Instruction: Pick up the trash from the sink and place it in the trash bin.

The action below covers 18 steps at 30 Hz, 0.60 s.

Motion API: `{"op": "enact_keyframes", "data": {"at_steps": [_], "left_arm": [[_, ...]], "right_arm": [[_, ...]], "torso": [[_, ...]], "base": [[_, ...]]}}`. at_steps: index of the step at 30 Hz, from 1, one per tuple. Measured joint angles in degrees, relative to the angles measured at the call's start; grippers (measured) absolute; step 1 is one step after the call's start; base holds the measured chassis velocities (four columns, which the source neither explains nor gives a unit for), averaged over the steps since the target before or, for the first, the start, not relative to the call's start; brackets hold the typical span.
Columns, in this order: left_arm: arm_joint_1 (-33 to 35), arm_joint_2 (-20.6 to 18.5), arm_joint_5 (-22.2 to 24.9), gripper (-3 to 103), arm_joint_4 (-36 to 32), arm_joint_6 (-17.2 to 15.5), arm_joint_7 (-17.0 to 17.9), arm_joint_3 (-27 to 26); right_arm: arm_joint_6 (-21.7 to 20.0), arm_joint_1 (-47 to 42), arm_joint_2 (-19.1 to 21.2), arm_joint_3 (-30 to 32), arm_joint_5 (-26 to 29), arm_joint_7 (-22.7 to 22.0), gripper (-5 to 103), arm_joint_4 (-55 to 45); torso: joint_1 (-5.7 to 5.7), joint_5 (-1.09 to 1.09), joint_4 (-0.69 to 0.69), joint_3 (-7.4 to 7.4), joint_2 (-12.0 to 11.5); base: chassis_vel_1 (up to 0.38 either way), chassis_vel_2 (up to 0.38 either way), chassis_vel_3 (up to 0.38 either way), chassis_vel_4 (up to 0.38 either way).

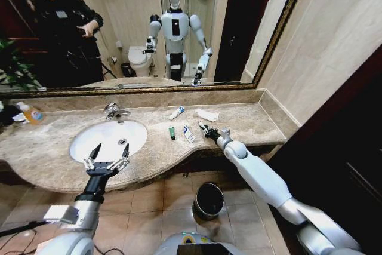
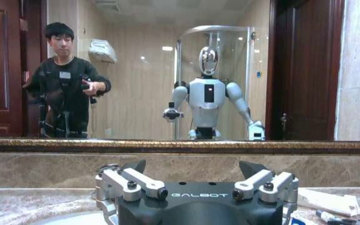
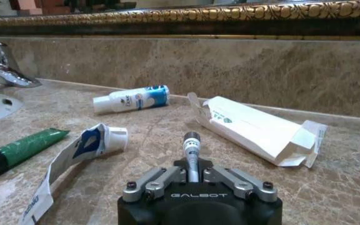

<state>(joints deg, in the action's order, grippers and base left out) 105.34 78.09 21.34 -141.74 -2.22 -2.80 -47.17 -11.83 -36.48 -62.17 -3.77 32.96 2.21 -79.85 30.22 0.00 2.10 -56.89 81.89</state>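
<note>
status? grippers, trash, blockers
Right gripper shut on small tube, low over marble counter. Left gripper open above sink front rim. Green tube, white tubes, packet on counter. Trash bin on floor, unobstructed.

The setting is a bathroom, hotel-style in finish. A beige marble counter [image 1: 250,125] carries a white oval sink [image 1: 107,138] with a chrome tap [image 1: 113,110]. A wide mirror [image 1: 137,28] with a gilt frame spans the wall above and reflects a toilet [image 1: 140,61] (beside a glass shower enclosure). Toiletry tubes and a paper packet [image 3: 258,131] lie on the counter. The floor [image 1: 161,207] is tiled.
</note>
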Motion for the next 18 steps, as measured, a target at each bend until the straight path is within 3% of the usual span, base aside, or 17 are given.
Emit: {"op": "enact_keyframes", "data": {"at_steps": [3, 8, 18], "left_arm": [[0.0, 0.0, 0.0, 100, 0.0, 0.0, 0.0, 0.0], [0.0, 0.0, 0.0, 100, 0.0, 0.0, 0.0, 0.0], [0.0, 0.0, 0.0, 100, 0.0, 0.0, 0.0, 0.0]], "right_arm": [[-0.2, -0.2, 0.1, 0.2, 0.3, -1.7, 3, -1.5], [-0.2, -2.1, 1.4, 2.2, 0.9, -3.0, 3, -6.7], [0.0, -24.1, 7.3, 16.2, 2.4, -4.6, 3, -28.4]], "torso": [[0.01, 0.02, 0.01, -0.01, 0.0], [0.01, -0.01, 0.02, -0.01, 0.0], [0.00, 0.00, -0.02, 0.00, 0.0]], "base": [[0.000, 0.000, 0.000, 0.000], [0.000, 0.000, 0.000, 0.000], [0.000, 0.000, 0.000, 0.000]]}}
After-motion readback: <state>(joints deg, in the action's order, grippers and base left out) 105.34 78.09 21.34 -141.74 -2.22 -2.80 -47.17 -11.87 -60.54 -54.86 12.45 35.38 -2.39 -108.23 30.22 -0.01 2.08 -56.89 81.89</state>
